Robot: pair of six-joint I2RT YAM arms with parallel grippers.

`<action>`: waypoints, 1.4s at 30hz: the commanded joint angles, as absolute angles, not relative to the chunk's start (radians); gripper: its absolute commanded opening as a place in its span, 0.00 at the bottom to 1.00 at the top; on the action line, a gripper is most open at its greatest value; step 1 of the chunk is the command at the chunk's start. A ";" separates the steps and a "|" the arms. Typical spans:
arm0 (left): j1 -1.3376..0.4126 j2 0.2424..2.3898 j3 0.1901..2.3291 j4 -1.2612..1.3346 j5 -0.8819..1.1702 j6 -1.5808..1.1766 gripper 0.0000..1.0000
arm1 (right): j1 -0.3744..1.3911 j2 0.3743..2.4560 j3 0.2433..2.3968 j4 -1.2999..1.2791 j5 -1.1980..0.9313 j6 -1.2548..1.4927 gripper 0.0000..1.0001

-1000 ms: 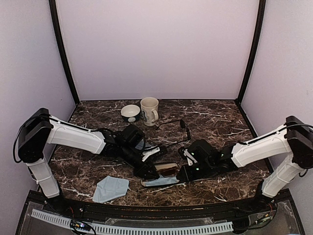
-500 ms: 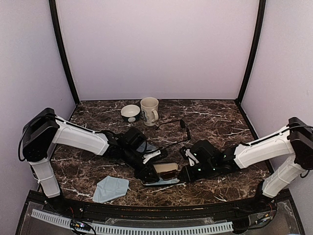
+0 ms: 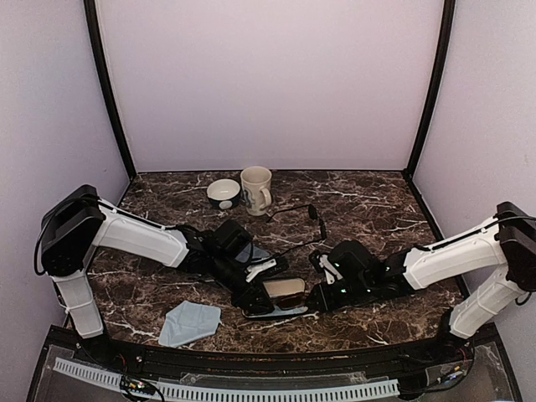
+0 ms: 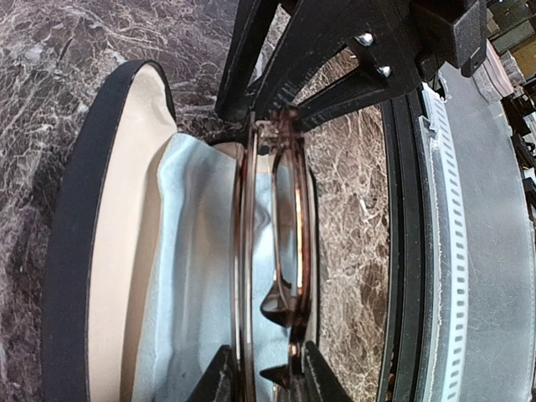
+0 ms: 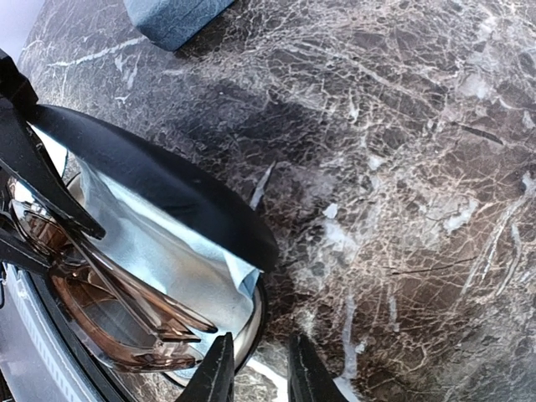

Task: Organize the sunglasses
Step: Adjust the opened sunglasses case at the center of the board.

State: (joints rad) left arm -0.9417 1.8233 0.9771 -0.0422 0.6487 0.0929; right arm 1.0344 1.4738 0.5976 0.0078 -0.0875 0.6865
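Top external view, from the left: a folded blue cloth lies loose on the counter near the front edge. Next comes the left claw, narrowly parted and pinched on the brown sunglasses. They are folded and stand on edge over a loose blue cloth in the open black case; whether they rest on that cloth or hang just above it I cannot tell. Behind, well apart from the case, the wire-framed sunglasses lie with arms spread. On the right, the right claw has its jaws a little apart astride the end rim of the case; whether it pinches that rim I cannot tell.

Both pairs look light and fragile. The brown frame seems stiff, with slick lenses, so it is best taken by the frame's edge or bridge, not the lens faces. The wire pair will likely flex and snag; its bridge or a hinge seems the safest hold.
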 commanded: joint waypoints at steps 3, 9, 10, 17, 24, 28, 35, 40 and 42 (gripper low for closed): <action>-0.953 1.827 0.953 -0.043 0.670 0.094 0.23 | 1.042 1.444 0.582 0.015 -0.069 0.685 0.24; -0.957 1.832 0.948 -0.041 0.672 0.094 0.22 | 1.040 1.413 0.567 0.004 -0.065 0.670 0.26; -0.958 1.832 0.947 -0.041 0.670 0.094 0.22 | 1.040 1.409 0.567 0.003 -0.066 0.667 0.26; -0.965 1.835 0.939 -0.036 0.661 0.089 0.22 | 1.039 1.379 0.568 -0.008 -0.068 0.657 0.29; -0.971 1.835 0.934 -0.039 0.646 0.085 0.22 | 1.038 1.345 0.557 -0.002 -0.077 0.647 0.31; -0.975 1.835 0.928 -0.034 0.646 0.080 0.22 | 1.038 1.309 0.544 0.015 -0.110 0.612 0.35; -0.985 1.836 0.921 -0.015 0.635 0.074 0.23 | 1.039 1.311 0.522 0.101 -0.203 0.547 0.47; -0.987 1.836 0.918 -0.009 0.635 0.081 0.23 | 1.040 1.347 0.515 0.173 -0.252 0.525 0.54; -0.988 1.837 0.918 -0.011 0.637 0.088 0.24 | 1.040 1.366 0.527 0.172 -0.248 0.513 0.55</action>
